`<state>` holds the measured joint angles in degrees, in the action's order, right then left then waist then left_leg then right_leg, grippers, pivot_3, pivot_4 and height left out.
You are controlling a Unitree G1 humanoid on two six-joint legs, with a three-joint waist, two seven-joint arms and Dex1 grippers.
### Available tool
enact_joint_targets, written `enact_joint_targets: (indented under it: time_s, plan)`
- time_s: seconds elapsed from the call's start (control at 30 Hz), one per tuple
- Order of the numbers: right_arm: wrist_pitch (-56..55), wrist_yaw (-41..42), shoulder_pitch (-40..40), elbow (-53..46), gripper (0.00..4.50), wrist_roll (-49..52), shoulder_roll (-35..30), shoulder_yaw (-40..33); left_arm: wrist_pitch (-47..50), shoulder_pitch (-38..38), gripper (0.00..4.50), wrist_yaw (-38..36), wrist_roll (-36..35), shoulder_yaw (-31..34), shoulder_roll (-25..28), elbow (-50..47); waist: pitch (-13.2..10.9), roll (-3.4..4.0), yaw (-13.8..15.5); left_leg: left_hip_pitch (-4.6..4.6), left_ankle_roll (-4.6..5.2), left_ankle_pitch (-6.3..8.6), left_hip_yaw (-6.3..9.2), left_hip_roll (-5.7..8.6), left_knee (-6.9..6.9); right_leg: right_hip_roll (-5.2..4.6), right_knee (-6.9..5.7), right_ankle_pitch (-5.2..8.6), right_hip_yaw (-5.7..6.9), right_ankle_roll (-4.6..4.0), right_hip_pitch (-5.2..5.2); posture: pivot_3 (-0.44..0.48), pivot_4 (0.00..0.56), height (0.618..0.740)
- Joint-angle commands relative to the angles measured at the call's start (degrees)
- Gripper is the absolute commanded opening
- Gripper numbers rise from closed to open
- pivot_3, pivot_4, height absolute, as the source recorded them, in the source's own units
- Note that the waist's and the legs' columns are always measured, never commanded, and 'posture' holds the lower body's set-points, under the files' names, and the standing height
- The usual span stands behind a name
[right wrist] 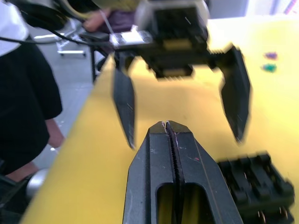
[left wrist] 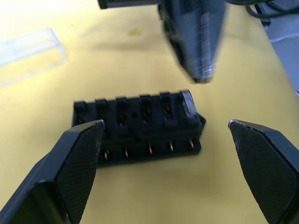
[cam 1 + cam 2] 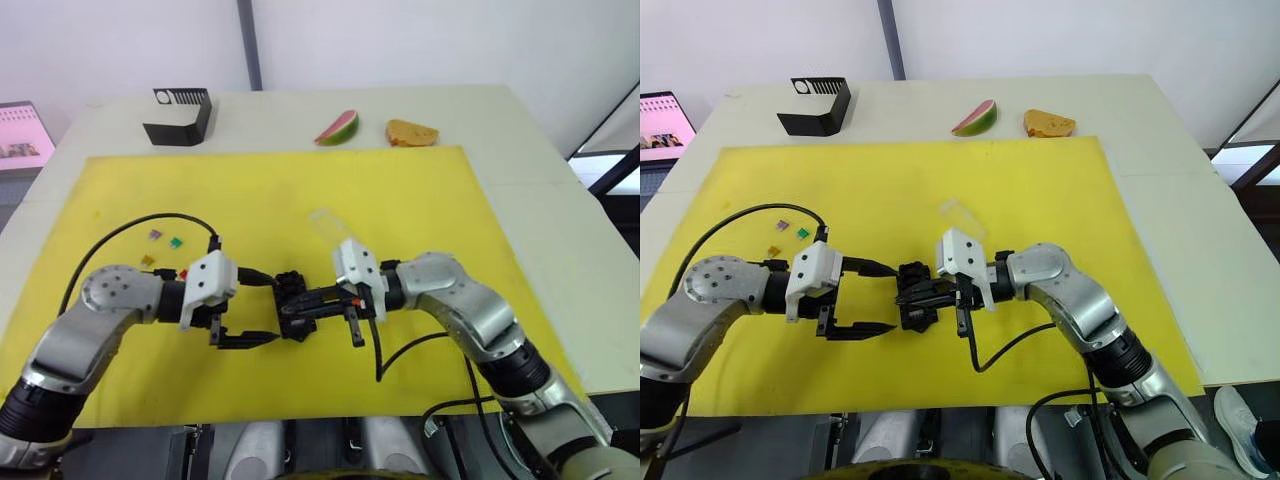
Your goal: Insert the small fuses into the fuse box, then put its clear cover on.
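Note:
The fuse box (image 2: pixel 140 116), a small black slotted block, lies on the yellow mat (image 3: pixel 420 200) near the front middle. My left gripper (image 3: pixel 272 310) is open, and its two fingers (image 2: pixel 77 158) straddle the box's left end without touching it. My right gripper (image 1: pixel 168 125) is shut, nothing shows between its fingers, and its tip hovers over the box from the right. The clear cover (image 3: pixel 325 225) rests on the mat just behind the box. Small fuses lie at the left of the mat: purple (image 3: pixel 155 235), teal (image 3: pixel 176 243), tan (image 3: pixel 147 260) and red (image 3: pixel 183 273).
A larger black box with a slotted panel (image 3: pixel 178 115) stands at the back left. A watermelon slice (image 3: pixel 337 128) and a piece of bread (image 3: pixel 411 132) lie at the back. A screen (image 3: pixel 25 135) sits off the table's left. A person (image 1: pixel 23 93) stands beyond the front edge.

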<state>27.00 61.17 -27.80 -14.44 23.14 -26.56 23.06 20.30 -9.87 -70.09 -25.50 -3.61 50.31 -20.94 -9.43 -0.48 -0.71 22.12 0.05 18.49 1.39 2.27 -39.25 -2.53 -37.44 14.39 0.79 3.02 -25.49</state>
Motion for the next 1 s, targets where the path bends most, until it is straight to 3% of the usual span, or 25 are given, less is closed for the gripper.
enact_joint_targets:
  time_s: [0.03,0.2,0.33,1.0]
  plan:
    - [-1.8,0.1,0.1,0.0,0.04,-1.9,0.7,1.1,-2.2,0.0,4.50,-1.1,1.1,-0.1,0.8,-0.7,0.0,0.00,0.0,0.00,0.00,0.00,0.00,0.00,0.00,0.00,0.00,0.00,0.00,0.00,0.00,0.000,0.150,0.740]
    - [-1.7,1.6,0.1,0.3,0.04,-3.5,-0.4,2.3,-4.3,-0.6,4.50,-0.8,3.5,-1.5,-0.3,0.6,0.0,0.00,0.1,-0.02,0.00,0.00,0.00,0.00,-0.01,0.00,0.08,0.00,0.00,0.00,0.08,0.000,0.150,0.740]
    - [2.9,2.5,0.0,-1.7,0.04,0.9,0.1,0.5,-5.0,-1.1,4.50,-1.0,4.2,-2.2,-0.7,1.3,0.0,0.00,0.1,-0.03,0.00,0.00,0.00,0.00,0.00,0.00,0.08,0.00,0.00,0.00,0.08,0.000,0.150,0.740]
    - [2.6,1.1,0.7,0.8,0.04,-6.7,-0.5,5.5,-5.3,-3.5,4.50,-1.3,5.0,-4.1,-1.8,2.0,0.0,-0.01,0.1,-0.13,0.01,0.00,0.01,0.00,0.00,0.00,0.06,0.00,0.00,0.00,0.16,0.000,0.150,0.740]
